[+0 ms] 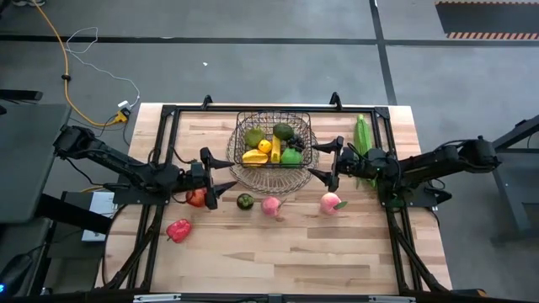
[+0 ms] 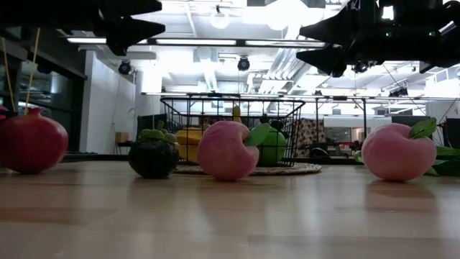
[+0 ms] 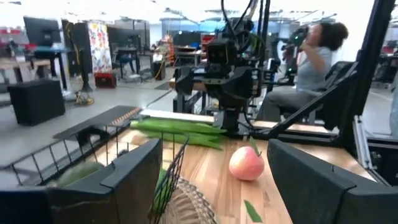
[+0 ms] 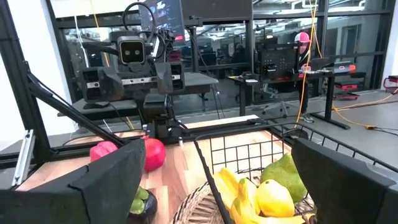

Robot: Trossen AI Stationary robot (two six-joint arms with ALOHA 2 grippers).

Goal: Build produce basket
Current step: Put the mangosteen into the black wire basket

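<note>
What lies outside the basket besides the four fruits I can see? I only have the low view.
Observer: A red pepper lies on the table's left side, outside your frame.
Operator: Anything on the right?
Observer: A long green husk lies right of the basket, by the right arm.
Operator: Are the arms carrying anything?
Observer: No. The left gripper and the right gripper hang on either side of the basket, fingers open and empty.
</note>
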